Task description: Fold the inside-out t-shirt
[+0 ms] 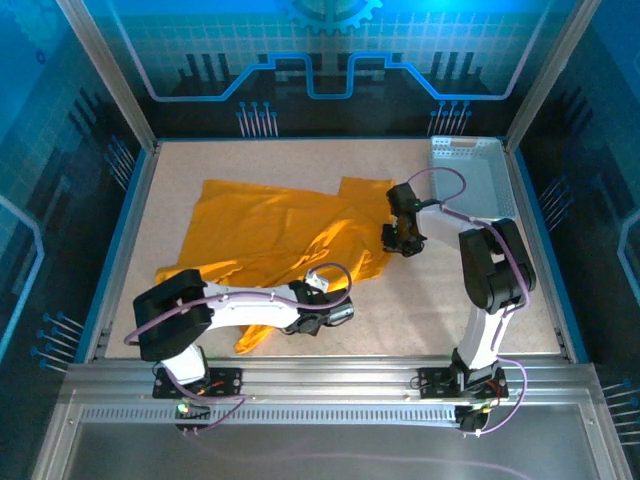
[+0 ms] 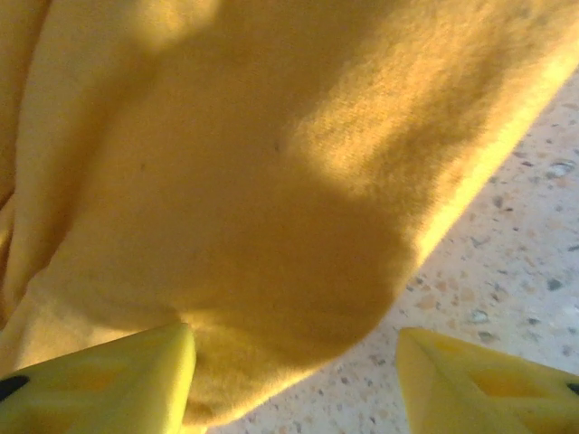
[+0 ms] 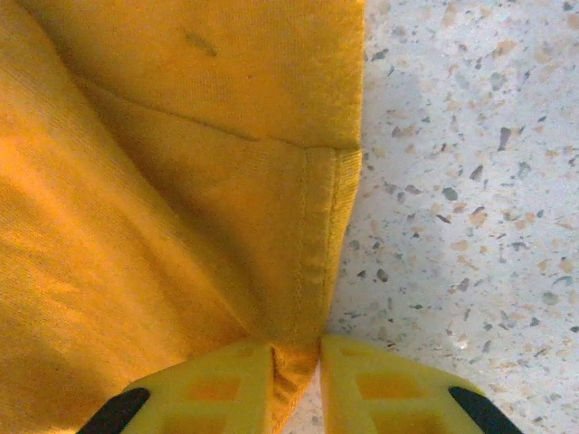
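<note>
The inside-out t-shirt lies rumpled and spread across the left and middle of the table, plain orange-yellow. My left gripper is low at the shirt's near right edge. In the left wrist view its jaws stand open, with a rounded fold of the t-shirt reaching between them from the left and bare table on the right. My right gripper sits at the shirt's right edge. The right wrist view has this gripper shut on a stitched hem corner of the t-shirt.
A pale perforated basket stands at the back right corner. Speckled tabletop stretches bare to the right of the shirt and in front of it. Blue frame rails border the table at the back, left and right.
</note>
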You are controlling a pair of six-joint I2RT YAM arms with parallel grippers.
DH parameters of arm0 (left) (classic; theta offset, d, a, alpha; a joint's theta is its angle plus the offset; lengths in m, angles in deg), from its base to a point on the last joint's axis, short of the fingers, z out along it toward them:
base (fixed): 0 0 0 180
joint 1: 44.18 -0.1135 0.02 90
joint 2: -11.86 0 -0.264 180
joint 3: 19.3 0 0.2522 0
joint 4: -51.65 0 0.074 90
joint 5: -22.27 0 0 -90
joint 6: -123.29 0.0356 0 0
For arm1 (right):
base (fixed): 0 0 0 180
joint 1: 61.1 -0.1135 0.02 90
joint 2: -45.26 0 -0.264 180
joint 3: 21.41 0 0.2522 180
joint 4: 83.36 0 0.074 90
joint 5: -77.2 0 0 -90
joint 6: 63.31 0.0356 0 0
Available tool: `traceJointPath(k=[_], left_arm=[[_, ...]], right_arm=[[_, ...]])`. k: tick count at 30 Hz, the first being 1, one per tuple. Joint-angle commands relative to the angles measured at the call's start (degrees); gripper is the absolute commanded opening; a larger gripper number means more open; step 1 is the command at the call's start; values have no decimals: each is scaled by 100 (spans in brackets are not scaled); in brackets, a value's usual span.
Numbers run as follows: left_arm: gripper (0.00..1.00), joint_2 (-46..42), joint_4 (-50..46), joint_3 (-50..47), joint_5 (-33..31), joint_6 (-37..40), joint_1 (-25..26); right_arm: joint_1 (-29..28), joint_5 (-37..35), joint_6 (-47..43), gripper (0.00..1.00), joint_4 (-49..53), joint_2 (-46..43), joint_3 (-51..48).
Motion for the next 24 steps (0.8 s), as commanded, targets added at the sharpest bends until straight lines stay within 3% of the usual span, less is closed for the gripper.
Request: traceJointPath(k=[1, 5, 11, 21, 24], left_arm=[[55, 127, 73, -40, -156, 102, -154], [36, 66, 195, -166, -166, 120, -242], [1, -441, 143, -328, -219, 244, -413], [0, -3004, 364, -699, 1055, 779, -470], [0, -3493, 594, -980, 1663, 805, -1088]], right_arm=[[24, 190, 63, 17, -282, 95, 25], [84, 203, 85, 8, -367, -3, -50], [166, 34, 54, 4, -321, -612, -305], [455, -239, -245, 0, 183, -2341, -609], [398, -129, -359, 0, 352, -2646, -350]])
